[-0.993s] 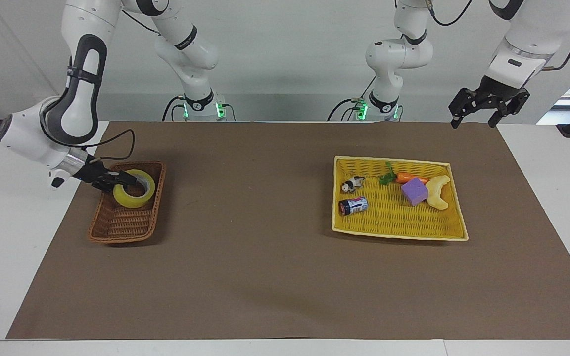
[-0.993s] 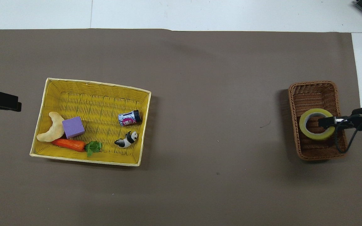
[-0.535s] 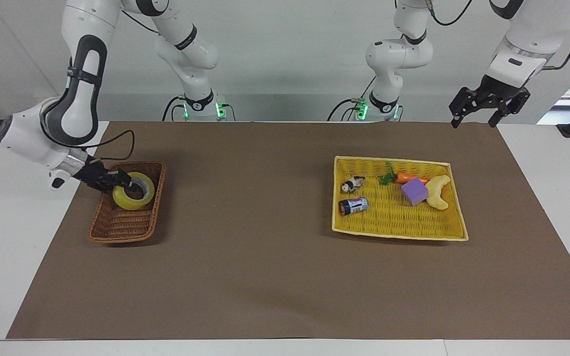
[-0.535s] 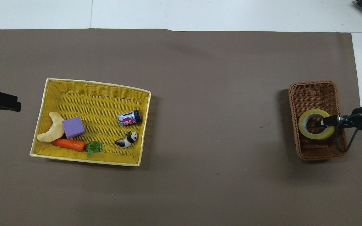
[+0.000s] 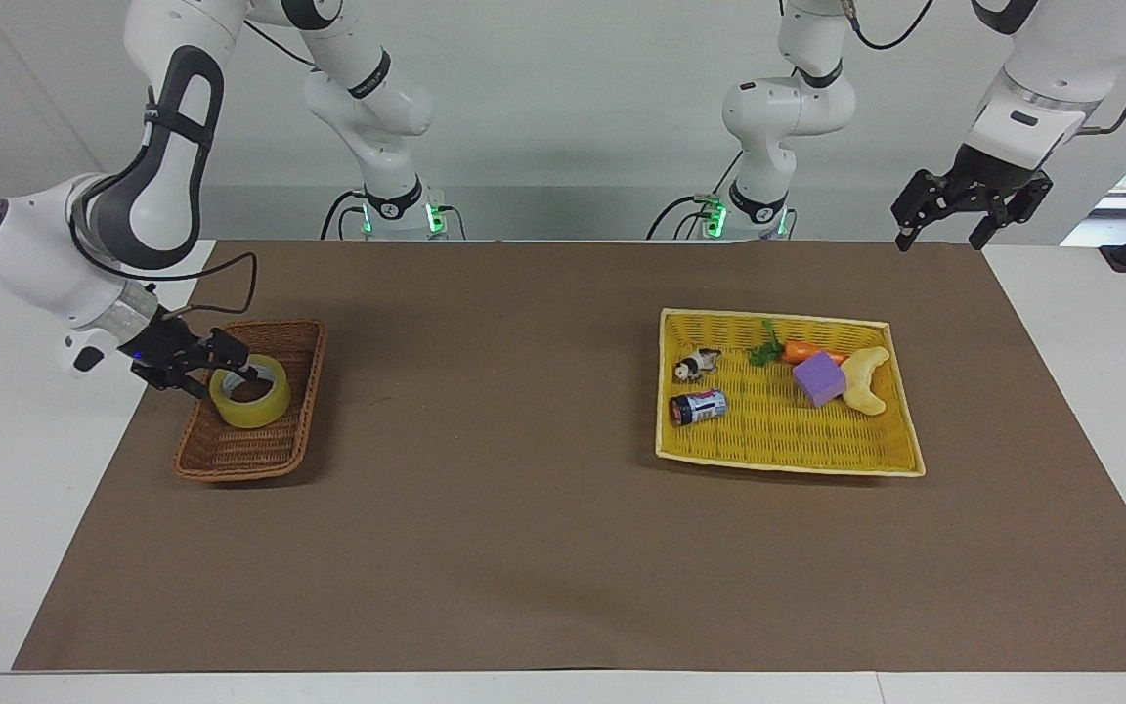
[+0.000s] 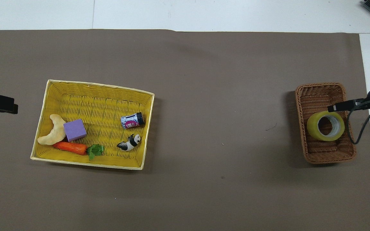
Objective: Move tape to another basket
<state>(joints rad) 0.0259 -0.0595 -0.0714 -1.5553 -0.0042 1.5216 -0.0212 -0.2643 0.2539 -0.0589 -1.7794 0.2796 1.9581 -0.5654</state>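
The tape (image 5: 250, 392), a yellow roll with a pale core, rests slightly tilted inside the small brown wicker basket (image 5: 242, 462) at the right arm's end of the table. My right gripper (image 5: 211, 364) hovers low over the basket's outer rim beside the roll, open, with nothing between its fingers. From overhead, the tape (image 6: 325, 126) lies free in the basket (image 6: 320, 86), and the right gripper (image 6: 340, 106) is just off the roll. My left gripper (image 5: 964, 210) waits, open and raised over the middle of the table's edge at the left arm's end.
A larger flat yellow basket (image 5: 788, 462) toward the left arm's end holds a purple cube (image 5: 819, 378), a carrot (image 5: 802, 351), a pale crescent (image 5: 866, 381), a small can (image 5: 698, 407) and a panda figure (image 5: 696, 366). Brown mat lies between the baskets.
My right gripper has opened, let go of the tape and drawn back off the roll toward the basket's rim. The tape has settled in the brown basket. The left arm has barely moved.
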